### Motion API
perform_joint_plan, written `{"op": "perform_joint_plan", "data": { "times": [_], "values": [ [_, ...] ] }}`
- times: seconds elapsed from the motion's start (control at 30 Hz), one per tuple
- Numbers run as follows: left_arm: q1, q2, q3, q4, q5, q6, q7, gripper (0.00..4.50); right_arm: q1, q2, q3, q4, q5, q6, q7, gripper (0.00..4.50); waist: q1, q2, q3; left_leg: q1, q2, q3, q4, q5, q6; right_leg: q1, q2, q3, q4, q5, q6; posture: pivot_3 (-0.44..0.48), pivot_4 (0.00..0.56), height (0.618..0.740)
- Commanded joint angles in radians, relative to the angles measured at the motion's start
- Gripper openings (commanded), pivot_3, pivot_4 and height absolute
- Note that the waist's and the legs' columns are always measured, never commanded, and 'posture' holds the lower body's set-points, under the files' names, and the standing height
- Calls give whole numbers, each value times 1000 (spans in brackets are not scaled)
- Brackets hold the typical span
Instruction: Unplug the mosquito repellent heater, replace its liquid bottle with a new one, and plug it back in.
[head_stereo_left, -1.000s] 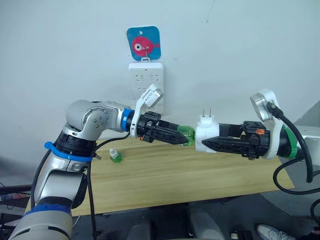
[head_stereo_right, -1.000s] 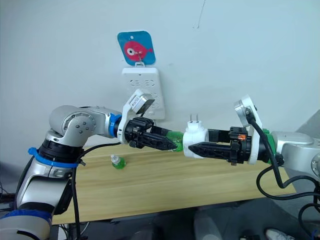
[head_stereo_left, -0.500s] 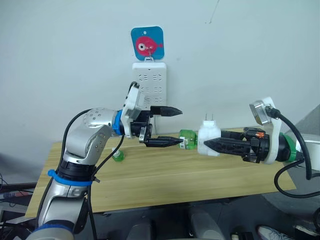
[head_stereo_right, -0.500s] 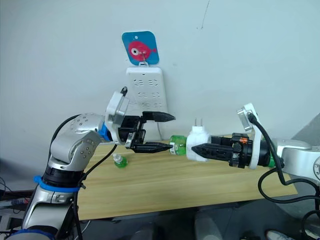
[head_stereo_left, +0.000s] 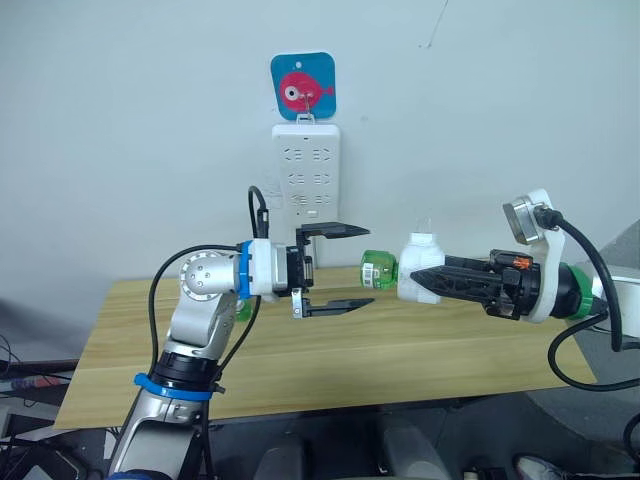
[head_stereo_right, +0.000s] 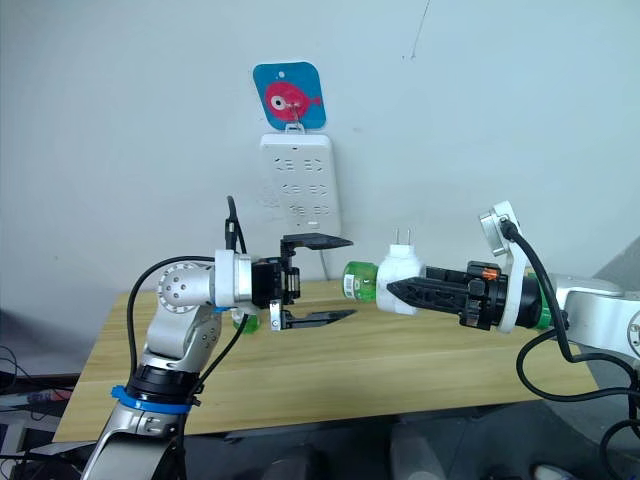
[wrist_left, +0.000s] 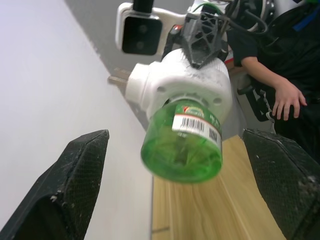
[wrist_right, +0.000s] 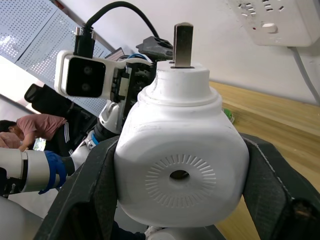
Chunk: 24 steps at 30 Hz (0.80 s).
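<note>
The white mosquito repellent heater (head_stereo_left: 420, 270) is held in the air over the table, with my right gripper (head_stereo_left: 425, 283) shut on it. Its two metal prongs (head_stereo_right: 401, 236) point up. A green liquid bottle (head_stereo_left: 377, 271) sticks out of the heater sideways toward my left gripper (head_stereo_left: 350, 267). That gripper is open, with one finger above and one below. Its fingertips (wrist_left: 82, 165) reach about level with the bottle's base and touch nothing. Another small green bottle (head_stereo_right: 246, 322) stands on the table, partly hidden behind my left arm.
A long white socket strip (head_stereo_left: 308, 170) hangs on the wall under a blue tag with a pink fish (head_stereo_left: 303, 87). The wooden table (head_stereo_left: 400, 350) runs below both arms. A person's hand (wrist_left: 287, 97) shows behind the heater in the left wrist view.
My left gripper let go of the green bottle, opened, and drew back toward my left. The heater, with the bottle still in it, stays in my right gripper. The camera has shifted.
</note>
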Motion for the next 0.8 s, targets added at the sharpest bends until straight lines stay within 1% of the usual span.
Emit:
{"op": "perform_joint_plan", "data": {
  "times": [0.03,0.1,0.2,0.3,0.33,0.37,0.4,0.43,0.47,0.53,0.57,0.6,0.67,0.7,0.73,0.77,0.8],
  "values": [
    [-11,-19,-13,24,24,-83,17,4500,-30,9,-13,-23,21,-19,7,2961,-2,0,0,0,0,0,0,0,0,0,0,0,0,0,0,-209,136,730],
    [-23,-31,-19,46,28,-98,24,4500,-34,13,-10,-22,20,-19,5,2961,-3,0,0,0,0,0,0,0,0,0,0,0,1,0,0,-209,136,730],
    [-35,-30,-25,54,10,-92,19,3933,-40,15,-7,-21,17,-15,7,2961,-3,0,0,0,0,0,0,0,0,0,0,0,1,0,0,-208,137,730],
    [-38,-12,-25,62,6,-89,9,2995,-44,18,-6,-19,14,-14,6,2961,-4,0,0,0,0,0,1,0,0,0,0,0,0,0,0,-207,138,730],
    [-42,-8,-24,64,5,-86,9,2789,-45,19,-6,-19,14,-14,5,2961,-5,0,0,0,0,0,0,0,0,0,0,0,1,0,0,-207,138,730],
    [-49,-5,-23,63,1,-80,10,2425,-45,21,-5,-20,13,-14,5,2961,-5,0,0,0,0,-1,0,0,0,0,0,-1,1,0,0,-205,139,730],
    [-56,1,-25,55,-7,-60,10,2321,-45,21,-5,-22,10,-14,7,2961,-5,0,0,0,0,-1,0,0,0,0,0,-1,1,0,0,-205,139,730],
    [-62,5,-26,50,-13,-45,9,2321,-46,22,-5,-24,9,-14,7,2961,-6,0,0,0,0,-1,0,0,0,0,0,-1,1,0,0,-206,139,730],
    [-69,26,-36,29,-36,13,-12,2321,-46,20,-5,-29,0,-11,13,2961,-6,0,0,0,0,-1,0,0,0,0,0,-1,1,0,0,-206,139,730],
    [-102,103,-68,-15,-77,236,-42,2321,-47,3,-5,-59,-55,10,61,2961,-8,0,0,0,0,-1,0,0,0,0,0,-1,1,0,0,-204,140,730],
    [-136,158,-88,-33,-122,447,-33,2321,-46,-4,-7,-75,-83,18,87,2961,-9,0,0,0,0,-1,0,0,0,0,1,-1,1,0,0,-200,139,730],
    [-161,195,-99,-45,-155,594,-20,2321,-45,-7,-7,-84,-103,23,106,2961,-11,0,0,0,0,-1,0,0,0,0,1,-1,1,0,0,-198,139,730],
    [-274,271,-121,-32,-312,1008,-19,2321,-48,-7,-6,-95,-131,22,130,2961,-10,0,0,0,0,-2,0,0,0,1,4,-2,1,0,0,-192,140,730],
    [-325,303,-138,-20,-369,1155,-49,2321,-51,-7,-4,-103,-147,22,146,2961,-11,0,0,0,0,-3,1,0,0,1,6,-3,1,0,1,-191,138,730],
    [-369,324,-152,-1,-411,1267,-77,2321,-55,-6,-1,-108,-157,22,156,2961,-12,0,0,0,0,-3,1,0,0,1,7,-3,1,-2,3,-190,138,730],
    [-409,316,-142,39,-455,1360,-78,2321,-58,-7,3,-115,-167,23,167,2961,-14,0,0,0,0,-2,1,0,0,1,7,-4,1,-2,4,-190,138,730],
    [-433,308,-137,65,-477,1406,-84,2321,-60,-6,7,-120,-172,23,173,2961,-15,0,0,0,0,-2,0,0,0,0,8,-4,1,-2,4,-193,138,730]
  ]
}}
